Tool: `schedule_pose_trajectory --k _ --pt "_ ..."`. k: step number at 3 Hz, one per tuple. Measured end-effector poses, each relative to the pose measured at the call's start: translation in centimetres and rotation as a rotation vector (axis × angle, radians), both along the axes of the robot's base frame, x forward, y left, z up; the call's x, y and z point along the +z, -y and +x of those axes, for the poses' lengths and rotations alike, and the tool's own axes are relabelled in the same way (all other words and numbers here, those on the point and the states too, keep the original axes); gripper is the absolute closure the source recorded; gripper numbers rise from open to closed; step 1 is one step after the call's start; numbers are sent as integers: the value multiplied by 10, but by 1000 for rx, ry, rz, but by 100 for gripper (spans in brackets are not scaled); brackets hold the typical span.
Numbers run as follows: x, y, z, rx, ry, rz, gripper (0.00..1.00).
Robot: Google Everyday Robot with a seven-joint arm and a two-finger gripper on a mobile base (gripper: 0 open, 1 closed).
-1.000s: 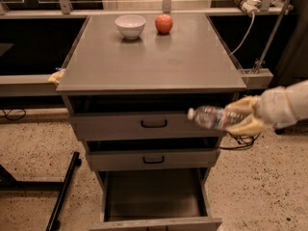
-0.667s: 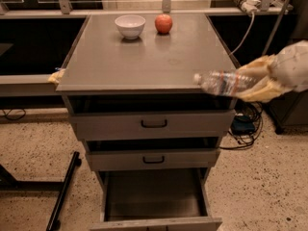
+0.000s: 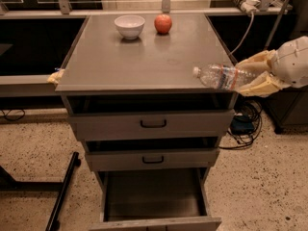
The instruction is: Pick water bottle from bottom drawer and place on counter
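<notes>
Since a second ago, water bottle (image 3: 222,76) and tool (image 3: 242,77) have come up from top-drawer height to above tabletop level; only a slight rise over the last fraction of that. Tool reaches in from 3 o'clock, pale fingers (image 3: 254,63) closed above and below the bottle's base end, holding it. Bottle lies sideways, cap pointing to 9 o'clock, over the 4 o'clock corner of the tabletop (image 3: 139,61); cannot tell whether it touches the surface or hangs just above. Red-and-blue label band shows mid-body. Bottom drawer (image 3: 154,194) pulled out at 6 o'clock, plain grey inside showing, below the two shallower drawers (image 3: 153,124) with black handles. White bowl (image 3: 129,26) near the tabletop's 12 o'clock edge; red apple (image 3: 163,23) just beside it at its 3 o'clock, not touching. Both well apart from the bottle. Cables (image 3: 243,129) on the speckled floor at the cabinet's 3 o'clock
</notes>
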State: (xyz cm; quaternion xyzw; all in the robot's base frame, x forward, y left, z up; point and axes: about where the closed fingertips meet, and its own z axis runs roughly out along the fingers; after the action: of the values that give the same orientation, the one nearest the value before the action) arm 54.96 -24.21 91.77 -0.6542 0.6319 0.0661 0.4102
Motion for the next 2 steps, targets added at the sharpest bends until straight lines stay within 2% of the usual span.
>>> schedule_pose_trajectory --k 1,2 --pt "-8 -11 34 19 10 5 100" --pt "-5 -35 90 60 19 1 100"
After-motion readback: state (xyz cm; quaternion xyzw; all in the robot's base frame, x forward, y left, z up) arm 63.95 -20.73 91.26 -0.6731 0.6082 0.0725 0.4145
